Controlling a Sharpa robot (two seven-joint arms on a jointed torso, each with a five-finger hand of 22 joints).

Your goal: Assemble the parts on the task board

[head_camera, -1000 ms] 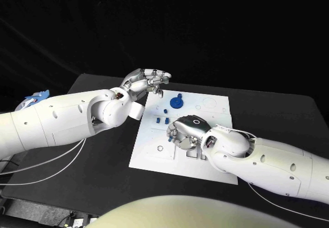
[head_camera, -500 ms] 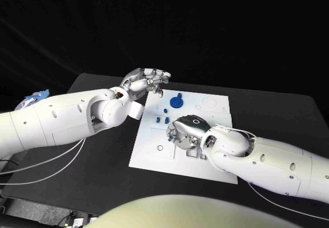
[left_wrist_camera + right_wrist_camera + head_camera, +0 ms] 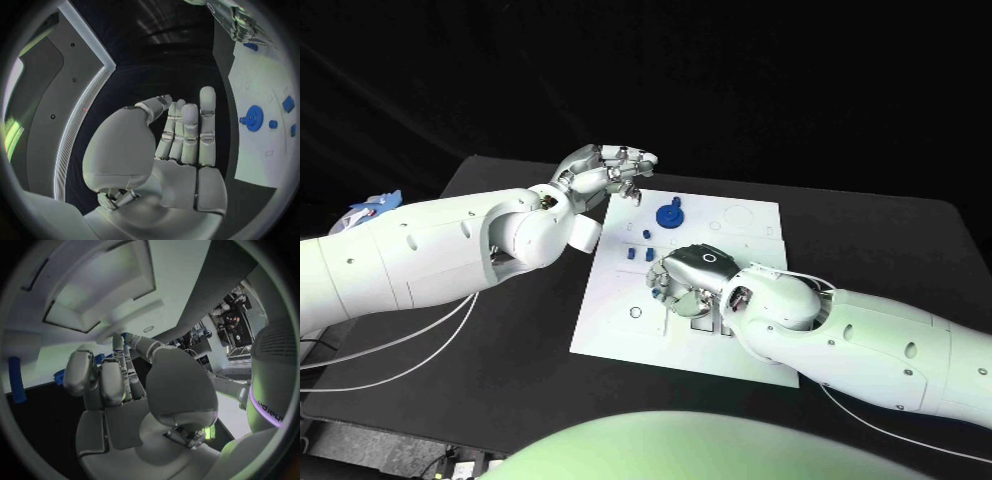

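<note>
One white task board (image 3: pixel 625 325) lies in the middle of the black tabletop (image 3: pixel 473 380); everything below is placed against it. Two robot hands are over or beside it.

The left robot hand (image 3: pixel 607 170) hovers just off the board's far left corner. In the left wrist view its fingers (image 3: pixel 187 130) stand straight and side by side, the thumb arched across in front of them, with nothing between them: loosely open and empty.

The right robot hand (image 3: pixel 689 278) sits over the board's middle, palm down, fingers curled toward the surface. In the right wrist view the fingers (image 3: pixel 106 377) bend in close to a small blue piece (image 3: pixel 97 359), but I cannot tell whether they pinch it or merely touch the board.

On the board, one blue gear (image 3: pixel 672 214) stands near the far edge. Between the gear and the right robot hand I count three small blue pegs (image 3: pixel 640 250), though the hand may hide others. One blue bar (image 3: pixel 17 380) stands near the board's edge.
</note>
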